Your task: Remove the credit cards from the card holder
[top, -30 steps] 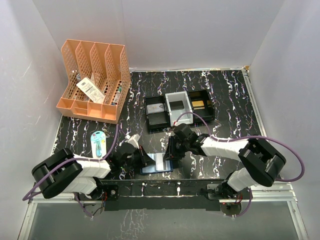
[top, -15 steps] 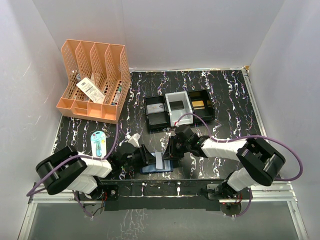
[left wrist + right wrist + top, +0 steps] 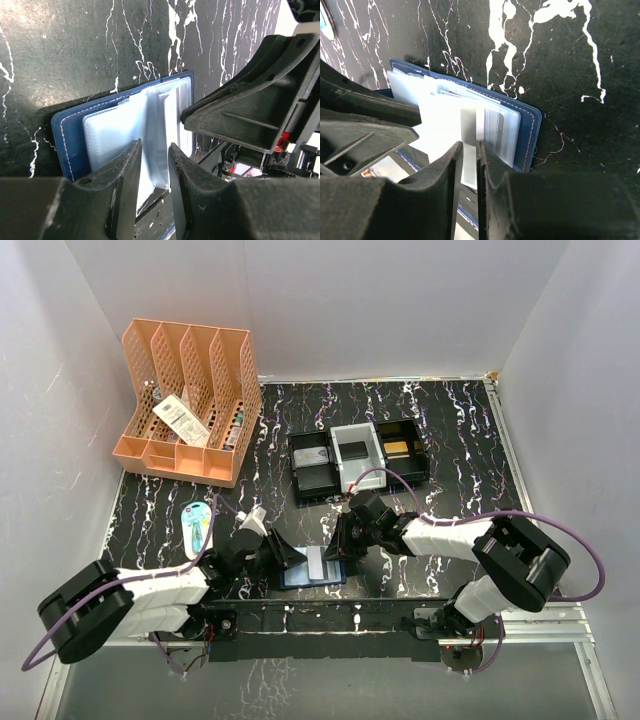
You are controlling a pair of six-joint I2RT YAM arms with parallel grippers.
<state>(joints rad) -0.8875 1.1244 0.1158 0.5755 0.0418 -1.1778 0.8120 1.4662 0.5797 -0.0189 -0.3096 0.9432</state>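
Left fingers (image 3: 288, 557) have opened, now slightly apart over the holder (image 3: 310, 583), with right fingers (image 3: 335, 552) also slightly apart there, clamped on no card.

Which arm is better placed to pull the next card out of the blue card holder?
Right, probably. The right gripper is slightly open at the card holder, holding no card. The left gripper, jaws apart, only hovers over the other page.
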